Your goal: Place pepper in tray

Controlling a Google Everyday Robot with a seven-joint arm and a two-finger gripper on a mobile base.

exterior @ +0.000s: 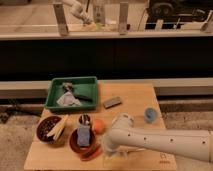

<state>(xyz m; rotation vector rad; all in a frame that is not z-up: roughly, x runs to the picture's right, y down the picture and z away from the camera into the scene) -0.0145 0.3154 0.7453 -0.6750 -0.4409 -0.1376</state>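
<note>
The pepper [92, 152] is slim and red-orange and lies on the wooden table near its front edge, beside a dark-red bowl. The green tray [73, 79] stands at the table's back left and holds a crumpled pale wrapper and a dark utensil. My gripper [105, 151] is at the end of the white arm [160, 142] that reaches in from the lower right. It is low over the table, right at the pepper's right end, and hidden behind the wrist.
A round orange fruit [99, 126] sits just behind the gripper. One dark-red bowl [41, 131] holds yellow strips; another [75, 145] holds a blue packet [84, 135], with a can [84, 119] behind. A grey bar [112, 102] and a blue cup [150, 114] are at the right.
</note>
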